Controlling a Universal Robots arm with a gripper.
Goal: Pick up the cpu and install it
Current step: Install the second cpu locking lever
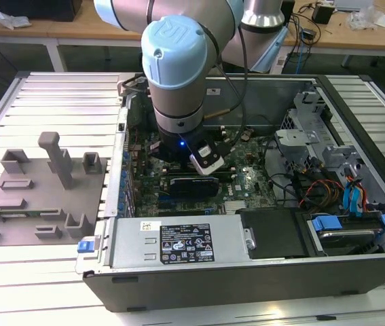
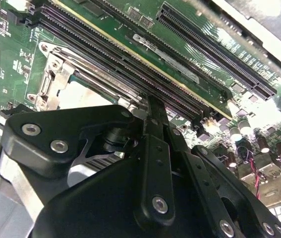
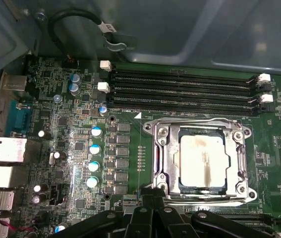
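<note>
One cpu (image 3: 202, 163) flat, top up, square inside the socket frame (image 3: 162, 163); gripper (image 3: 152, 210) beside it, shut on nothing.

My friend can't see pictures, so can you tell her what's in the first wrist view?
A silvery cpu with brownish smears sits inside the metal-framed socket on a green motherboard. Four long black memory slots run beside the socket, and the gripper's black linkage pokes in at the picture's edge.
</note>
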